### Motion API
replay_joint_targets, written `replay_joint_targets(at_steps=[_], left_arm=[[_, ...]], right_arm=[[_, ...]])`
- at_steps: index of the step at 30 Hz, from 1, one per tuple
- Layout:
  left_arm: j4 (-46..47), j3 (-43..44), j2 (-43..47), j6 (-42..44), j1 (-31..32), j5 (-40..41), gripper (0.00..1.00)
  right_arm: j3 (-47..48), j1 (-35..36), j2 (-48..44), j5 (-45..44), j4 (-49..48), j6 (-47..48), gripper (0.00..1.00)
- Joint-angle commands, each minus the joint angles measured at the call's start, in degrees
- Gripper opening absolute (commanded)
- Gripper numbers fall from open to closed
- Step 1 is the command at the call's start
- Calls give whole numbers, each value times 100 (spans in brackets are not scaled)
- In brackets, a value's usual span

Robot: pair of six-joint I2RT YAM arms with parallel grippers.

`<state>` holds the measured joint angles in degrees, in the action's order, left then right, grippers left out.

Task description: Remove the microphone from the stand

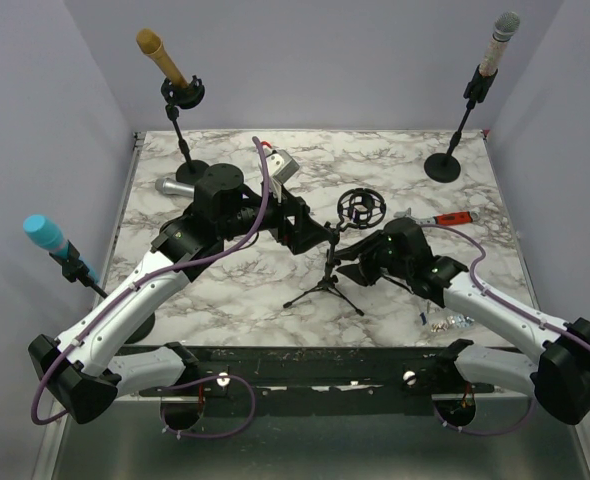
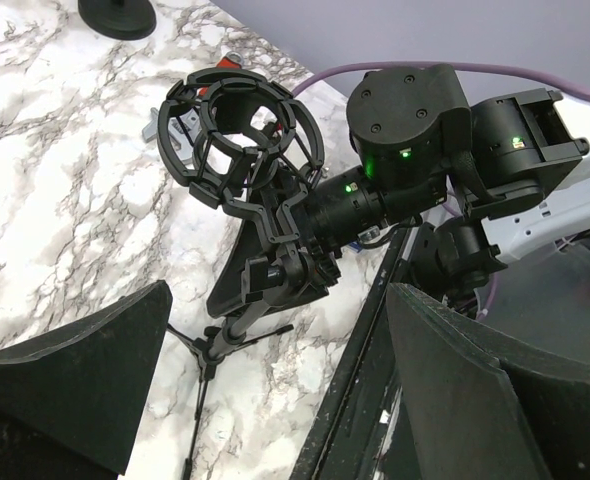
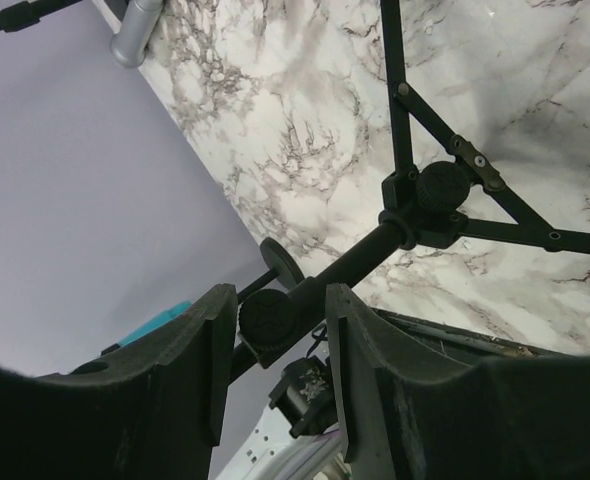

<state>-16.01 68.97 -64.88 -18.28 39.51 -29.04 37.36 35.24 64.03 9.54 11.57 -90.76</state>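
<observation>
Currently, you have the white-and-grey marbled bench [image 1: 405, 160] carrying everything, with both arms reaching in toward its middle. At the bench's edges stand three taller microphone stands: a gold-headed one [image 1: 160, 55] at the back left, a grey-headed one [image 1: 498, 40] at the back right, and a blue-headed one [image 1: 47, 235] on the left side.

At the centre you will see the small black tripod stand [image 1: 327, 285], its stem tilted. A round black cage-like shock mount [image 1: 361, 206] sits at its top. The right end effector [image 3: 280, 292] is narrow. Its dark pads close around the stand's stem just above the tripod hub, and a round knob on the stem sits between them.

The left end effector [image 2: 280, 290] is spread wide and holds nothing. It hangs near the shock mount, apart from it.

The silver cylindrical microphone [image 1: 173, 185] is off the stand. It lies flat on the bench toward the back left, well apart from the tripod stand and partly hidden behind the left arm. It is near the round base of the gold-headed stand.

A red-handled tool [image 1: 450, 218] lies flat on the bench, right of the shock mount.
</observation>
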Motion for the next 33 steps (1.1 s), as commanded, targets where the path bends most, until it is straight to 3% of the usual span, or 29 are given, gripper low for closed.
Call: replay_joint_targets(at_steps=[1, 17, 25, 27, 31, 33], left_arm=[[9, -22, 96, -17, 39, 116, 92], [29, -43, 112, -44, 35, 100, 92], [29, -44, 90, -44, 38, 108, 92], [32, -41, 82, -44, 37, 108, 92], [30, -43, 72, -44, 38, 113, 92], [34, -50, 78, -44, 34, 122, 92]], right_arm=[[225, 168, 31, -464, 219, -198, 46], [307, 352, 201, -926, 388, -74, 38], [319, 395, 232, -1080, 331, 10, 1], [269, 412, 187, -1142, 266, 44, 1], [-165, 431, 21, -1189, -453, 337, 1], [-750, 454, -191, -1233, -1596, 601, 1]])
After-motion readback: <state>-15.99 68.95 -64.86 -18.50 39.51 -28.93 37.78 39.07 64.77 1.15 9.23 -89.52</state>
